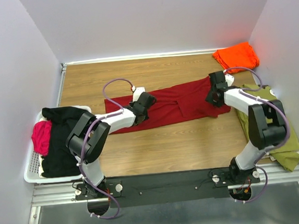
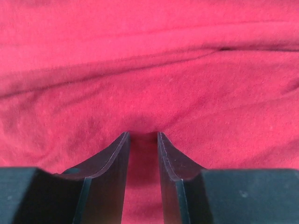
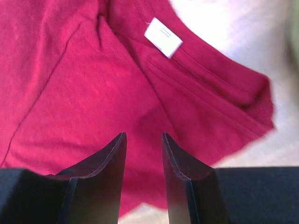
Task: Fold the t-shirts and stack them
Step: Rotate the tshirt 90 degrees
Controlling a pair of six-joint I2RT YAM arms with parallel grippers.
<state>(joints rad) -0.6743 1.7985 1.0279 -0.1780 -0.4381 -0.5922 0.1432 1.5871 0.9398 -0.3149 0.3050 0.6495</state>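
Note:
The dark red t-shirt (image 1: pixel 180 103) lies folded into a long strip across the middle of the table. My left gripper (image 1: pixel 143 108) is at the strip's left part. In the left wrist view its tips (image 2: pixel 143 134) press into the red cloth (image 2: pixel 187 84), which puckers between the narrowly set jaws. My right gripper (image 1: pixel 214 93) is over the strip's right end. In the right wrist view it (image 3: pixel 144 134) hovers slightly open above the cloth, near the white neck label (image 3: pixel 163 38). The bright orange t-shirt (image 1: pixel 236 56) lies bunched at the back right corner.
A white basket (image 1: pixel 31 172) at the left edge holds black cloth (image 1: pixel 62 135) and pink cloth (image 1: pixel 41 137). An olive green shirt (image 1: pixel 276 127) lies along the right edge by the right arm. Walls close in the table on three sides.

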